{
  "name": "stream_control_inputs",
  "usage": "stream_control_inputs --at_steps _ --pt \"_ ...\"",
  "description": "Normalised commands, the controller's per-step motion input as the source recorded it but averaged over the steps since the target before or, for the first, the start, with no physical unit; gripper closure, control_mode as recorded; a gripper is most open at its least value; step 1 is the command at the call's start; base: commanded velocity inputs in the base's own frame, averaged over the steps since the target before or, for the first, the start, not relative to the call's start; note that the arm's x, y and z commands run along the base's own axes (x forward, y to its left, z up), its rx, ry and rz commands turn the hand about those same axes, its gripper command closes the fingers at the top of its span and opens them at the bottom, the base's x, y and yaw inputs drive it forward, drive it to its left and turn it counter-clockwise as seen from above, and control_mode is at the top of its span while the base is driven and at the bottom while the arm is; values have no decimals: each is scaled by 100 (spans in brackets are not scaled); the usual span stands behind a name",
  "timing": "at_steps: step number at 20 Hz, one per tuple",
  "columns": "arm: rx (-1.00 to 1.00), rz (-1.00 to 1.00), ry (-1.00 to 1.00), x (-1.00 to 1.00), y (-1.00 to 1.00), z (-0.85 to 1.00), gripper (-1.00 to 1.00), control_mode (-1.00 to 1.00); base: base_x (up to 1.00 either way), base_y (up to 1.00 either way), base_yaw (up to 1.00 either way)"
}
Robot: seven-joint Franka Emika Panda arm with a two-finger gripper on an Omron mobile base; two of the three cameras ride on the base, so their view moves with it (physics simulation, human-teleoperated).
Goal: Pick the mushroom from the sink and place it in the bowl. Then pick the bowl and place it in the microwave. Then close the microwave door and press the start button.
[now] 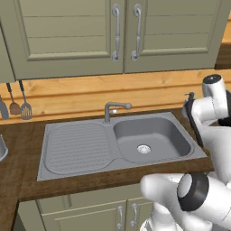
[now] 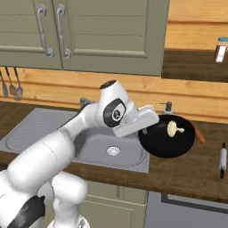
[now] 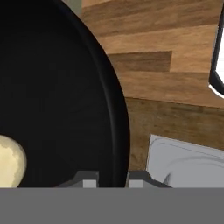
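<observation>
Right base view shows the black bowl [image 2: 167, 136] lifted just off the wooden counter [image 2: 187, 176] to the right of the sink [image 2: 40, 127], with the mushroom [image 2: 173, 128] lying inside it. Around it are a rolling pin [image 2: 222, 160] near the right edge, an orange utensil [image 2: 199, 133] behind the bowl's right side, a soap dispenser [image 2: 168, 107] behind the bowl and green cabinet doors [image 2: 89, 31] above. The white arm reaches from lower left across the basin, its wrist bent toward the bowl's left rim. From the hand view, the gripper [image 3: 112, 180] straddles that rim, fingertips [image 3: 89, 180] on either side, clamped on it.
</observation>
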Motion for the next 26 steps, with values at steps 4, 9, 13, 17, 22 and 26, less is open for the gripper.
stream_control_inputs --at_steps 4,9,13,17,22,26 --pt "11 23 13 -41 64 100 100 -100 0 0 0" --pt "13 26 14 -19 49 100 100 -100 0 0 0" --pt "12 34 8 -7 43 81 100 -100 0 0 0" --pt "13 37 11 -11 49 62 100 -100 0 0 0" --pt "11 30 7 -23 53 36 100 -100 0 0 0" --pt "-1 10 0 -47 28 0 100 -100 0 0 0"
